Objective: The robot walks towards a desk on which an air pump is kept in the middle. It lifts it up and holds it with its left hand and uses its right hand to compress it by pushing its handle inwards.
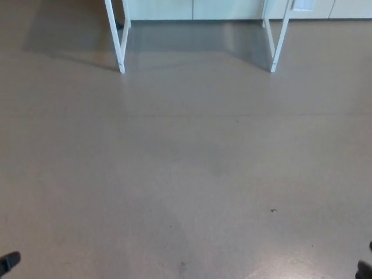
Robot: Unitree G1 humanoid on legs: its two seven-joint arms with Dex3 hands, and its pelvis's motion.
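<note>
head view | desk legs cut off at top | both hands' tips at btm corners, state unclear

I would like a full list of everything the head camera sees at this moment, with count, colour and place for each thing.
floor: one, grey-brown, fills nearly the whole picture.
desk legs: two white leg frames, at the top, one left of centre and one right of centre; the desk top is out of view.
cabinet fronts: pale, along the top edge behind the legs; count unclear.
dark specks: a few, small, on the floor at lower right and lower centre.
air pump: none in view.
left hand: one, black, only a tip at the bottom left corner.
right hand: one, black, only a tip at the bottom right corner.
</note>
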